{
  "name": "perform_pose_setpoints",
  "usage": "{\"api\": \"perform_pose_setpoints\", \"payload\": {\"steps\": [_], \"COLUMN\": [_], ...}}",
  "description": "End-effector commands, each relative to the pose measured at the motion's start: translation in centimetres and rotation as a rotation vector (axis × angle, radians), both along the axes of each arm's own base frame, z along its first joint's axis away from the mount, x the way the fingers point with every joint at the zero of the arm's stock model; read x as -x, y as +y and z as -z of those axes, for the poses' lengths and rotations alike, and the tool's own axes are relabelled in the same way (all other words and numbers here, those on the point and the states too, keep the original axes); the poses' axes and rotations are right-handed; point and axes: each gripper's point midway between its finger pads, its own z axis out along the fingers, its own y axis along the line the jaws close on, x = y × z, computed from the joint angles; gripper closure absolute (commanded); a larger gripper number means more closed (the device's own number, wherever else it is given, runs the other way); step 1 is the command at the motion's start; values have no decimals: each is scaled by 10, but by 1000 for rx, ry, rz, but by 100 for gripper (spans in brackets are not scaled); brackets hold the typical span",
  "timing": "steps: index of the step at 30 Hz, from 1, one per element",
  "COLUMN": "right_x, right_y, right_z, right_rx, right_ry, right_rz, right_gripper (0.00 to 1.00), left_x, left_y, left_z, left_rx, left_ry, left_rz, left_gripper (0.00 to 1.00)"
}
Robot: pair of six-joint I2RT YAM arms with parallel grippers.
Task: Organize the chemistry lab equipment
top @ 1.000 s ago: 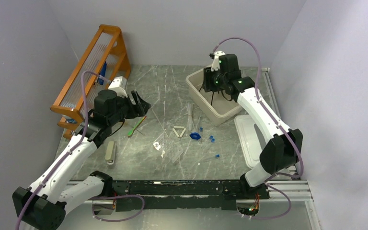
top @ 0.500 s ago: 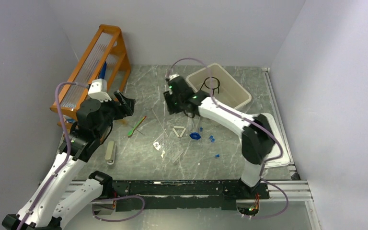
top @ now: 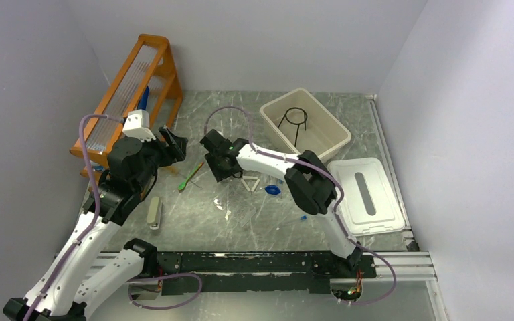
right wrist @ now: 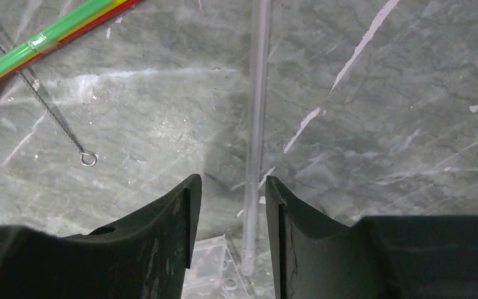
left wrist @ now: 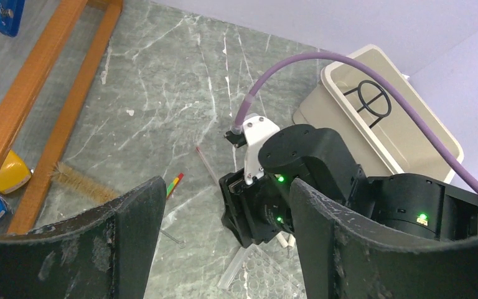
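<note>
Top external view: the right gripper [top: 218, 167] is lowered to the table [top: 194, 227], between the green-handled tool [top: 191, 175] and the white triangle [top: 249, 184].
Right wrist view: the fingers [right wrist: 162, 249] are held slightly apart. A clear thin tube [right wrist: 256, 112] lying flat on the table is seen in the gap, close to one finger; whether it is touched cannot be told.
Left gripper [top: 174, 144]: it is held above the table near the orange rack [top: 130, 87]. Its fingers [left wrist: 131, 249] are spread wide, and nothing is held between them.
Black wire ring [top: 295, 119]: it is placed inside the beige bin [top: 321, 134] at the far side of the table.
Lid [top: 365, 194]: it is laid flat just beside the bin, at the right edge.
Blue piece [top: 273, 190]: it is found just beside the white triangle, and a smaller blue piece [top: 302, 218] lies nearer the arm bases.
Thin wire with a loop end [right wrist: 88, 159]: it is seen beside the green-handled tool in the right wrist view.
Beige block [top: 153, 212]: it is left on the table near the left arm.
</note>
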Motion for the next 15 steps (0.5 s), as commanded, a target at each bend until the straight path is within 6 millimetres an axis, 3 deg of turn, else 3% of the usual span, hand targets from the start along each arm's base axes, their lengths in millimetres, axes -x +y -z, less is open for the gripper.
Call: {"api": "perform_pose_setpoints", "payload": {"steps": [1,3,10,15], "right_x": [-7,-8,-2,-3], "right_y": [-2,-3,-6,-6], "right_z": [3,8,29,42], "right_rx": [44,62,114,152], "right_ry": [-10,-5,47,67], "right_rz": [52,55,35,20], "right_gripper": [55,59,85,88], "left_x": [1,0,0,-1], "left_y": [3,3,2,3], "left_z": [-1,0,3,4], "left_rx": [-16,-17,-15,-20], "left_ry": [-5,-3,1,11], "left_rz": [-9,-12,-11,-14], "left_gripper": [24,24,24,24]}}
